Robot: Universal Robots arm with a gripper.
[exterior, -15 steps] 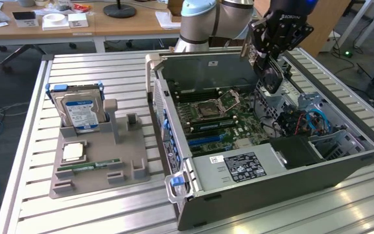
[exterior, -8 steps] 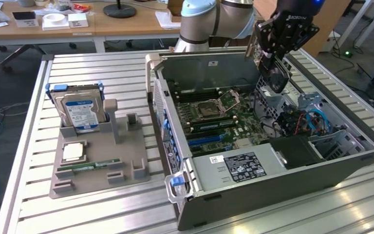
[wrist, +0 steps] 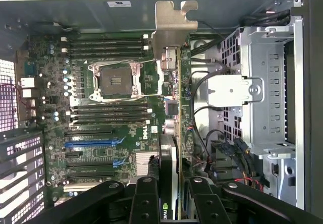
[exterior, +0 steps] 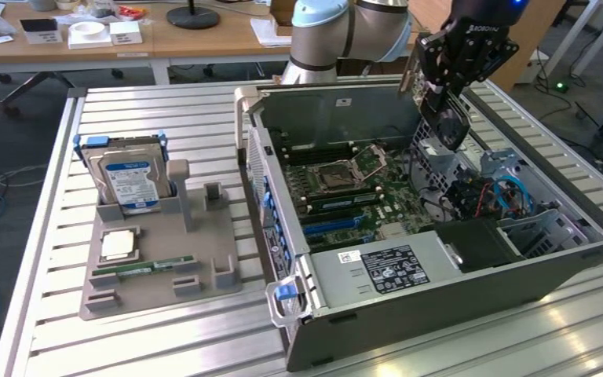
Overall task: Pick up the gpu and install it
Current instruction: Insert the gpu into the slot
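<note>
Gripper (wrist: 171, 206): clamped on the gpu (wrist: 177, 133) — its fingers (wrist: 145, 204) press on both faces of the card, above the open computer case (exterior: 438, 314).
Gpu: hangs edge-on below the gripper, with its metal bracket (wrist: 169, 24) at the far end, over the motherboard (wrist: 55, 108), not seated.
One side of the card: open CPU socket (wrist: 117, 80), blue expansion slot (wrist: 93, 144).
Other side: drive cage (wrist: 267, 82) and loose cables (wrist: 222, 148), close by.
Exterior view's left — well apart: gray parts holder (exterior: 155, 290) carrying an upright hard drive (exterior: 129, 181), a CPU chip (exterior: 118, 245) and a RAM stick (exterior: 139, 269).
</note>
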